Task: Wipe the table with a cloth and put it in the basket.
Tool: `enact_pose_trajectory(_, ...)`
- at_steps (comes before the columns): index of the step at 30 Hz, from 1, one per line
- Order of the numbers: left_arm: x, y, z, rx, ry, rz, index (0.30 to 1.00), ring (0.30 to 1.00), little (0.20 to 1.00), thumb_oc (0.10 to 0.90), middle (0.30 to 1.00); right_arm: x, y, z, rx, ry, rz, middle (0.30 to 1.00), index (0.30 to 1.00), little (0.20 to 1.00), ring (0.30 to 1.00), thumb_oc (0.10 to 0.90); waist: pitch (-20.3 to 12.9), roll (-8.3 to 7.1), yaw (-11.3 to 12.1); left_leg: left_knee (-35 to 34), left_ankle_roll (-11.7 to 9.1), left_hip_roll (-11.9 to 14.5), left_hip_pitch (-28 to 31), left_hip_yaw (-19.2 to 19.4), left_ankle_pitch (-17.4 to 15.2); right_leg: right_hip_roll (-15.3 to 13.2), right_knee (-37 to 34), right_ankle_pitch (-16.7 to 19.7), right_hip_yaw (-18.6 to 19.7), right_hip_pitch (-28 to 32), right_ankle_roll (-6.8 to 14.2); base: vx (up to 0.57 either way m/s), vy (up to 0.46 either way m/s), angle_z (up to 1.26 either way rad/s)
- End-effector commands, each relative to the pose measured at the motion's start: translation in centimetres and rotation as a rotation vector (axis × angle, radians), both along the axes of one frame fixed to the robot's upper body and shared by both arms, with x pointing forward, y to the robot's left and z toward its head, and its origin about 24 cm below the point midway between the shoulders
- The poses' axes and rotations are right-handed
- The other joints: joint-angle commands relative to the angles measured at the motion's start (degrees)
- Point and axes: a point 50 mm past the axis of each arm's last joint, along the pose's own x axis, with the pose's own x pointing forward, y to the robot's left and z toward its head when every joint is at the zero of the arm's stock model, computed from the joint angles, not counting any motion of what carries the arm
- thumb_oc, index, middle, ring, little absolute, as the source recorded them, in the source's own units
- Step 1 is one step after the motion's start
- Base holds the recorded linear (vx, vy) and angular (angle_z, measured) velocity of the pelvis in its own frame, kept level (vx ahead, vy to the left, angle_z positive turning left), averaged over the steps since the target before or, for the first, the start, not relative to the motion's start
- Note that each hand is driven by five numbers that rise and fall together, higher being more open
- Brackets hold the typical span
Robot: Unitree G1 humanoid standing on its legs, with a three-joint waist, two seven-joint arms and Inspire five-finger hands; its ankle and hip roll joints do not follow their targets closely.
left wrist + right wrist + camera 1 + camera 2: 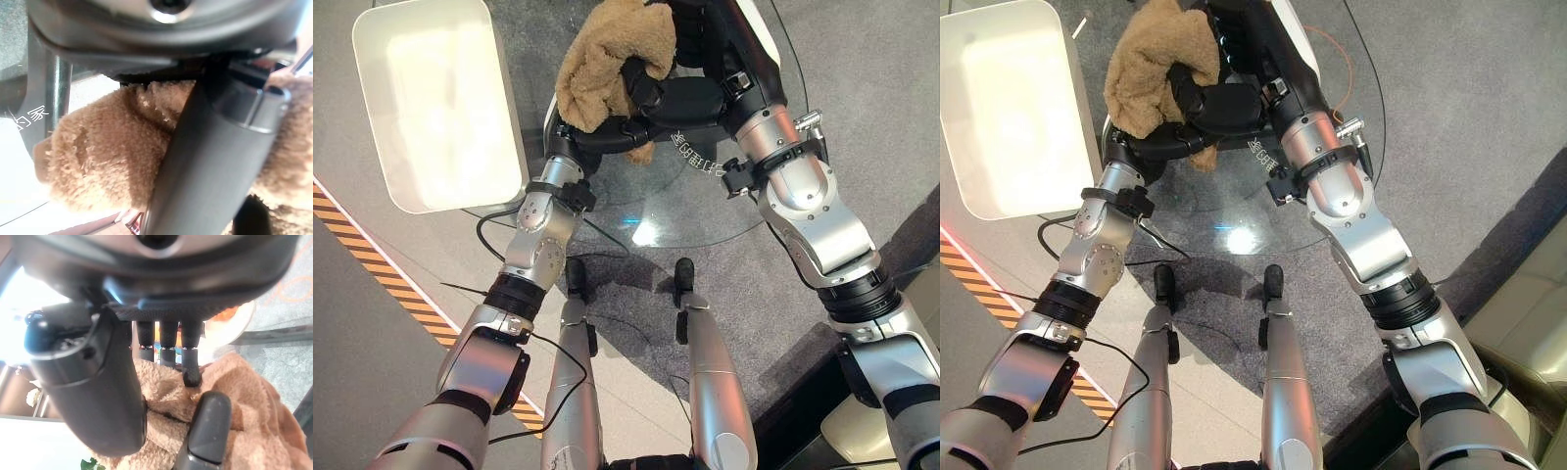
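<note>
Both robot hands meet on the bunched tan cloth (607,64) above the glass worktop (651,211), left robot hand (641,88) curled round it, right robot hand's (190,367) fingers closed on it, with the white basket (431,103) lying off to the robot's left.

Left hand (1197,108) grips the tan cloth (1151,61) beside the white basket (1001,113).

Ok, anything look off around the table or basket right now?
Nothing spilled or damaged. The brown cloth is bunched up off the glass table, with the left hand curled into it, beside the white basket, not yet in it.
</note>
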Motion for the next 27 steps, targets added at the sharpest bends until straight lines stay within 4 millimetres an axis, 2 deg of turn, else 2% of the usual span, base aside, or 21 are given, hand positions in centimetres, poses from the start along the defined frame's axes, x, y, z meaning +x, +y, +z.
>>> enact_pose_trajectory(1,-1.42,-2.14,5.74,0.013,-0.261,-0.128,0.3,0.3,0.2,0.1,0.3,-6.29,1.29,8.92,0.077,-0.449,0.122,0.9,0.9,0.9,0.9,0.8,-3.02,-3.24,1.2,0.06,4.43,-4.54,2.22,4.48,-3.67,8.1,-5.02,-0.8,-1.85,4.26,-4.72,0.0,0.0,0.0)
enact_pose_trajectory(8,-1.45,-2.21,5.98,0.003,-0.267,-0.123,0.3,0.3,0.2,0.1,0.3,-5.78,1.47,8.24,0.062,-0.432,0.101,0.9,0.9,0.9,0.9,0.8,-2.67,-3.2,1.27,0.41,4.48,-4.73,2.11,4.37,-3.8,8.17,-4.98,-0.86,-1.62,4.28,-4.75,0.0,0.0,0.0)
enact_pose_trajectory(27,-1.61,-1.99,6.42,-0.016,-0.286,-0.103,0.3,0.3,0.2,0.1,0.3,-6.1,1.11,8.44,0.122,-0.464,0.081,0.9,0.9,0.9,0.9,0.8,-2.2,-3.21,1.28,0.92,4.7,-4.9,1.39,4.27,-4.11,8.39,-4.68,-0.72,-1.3,3.45,-4.71,0.0,0.0,0.0)
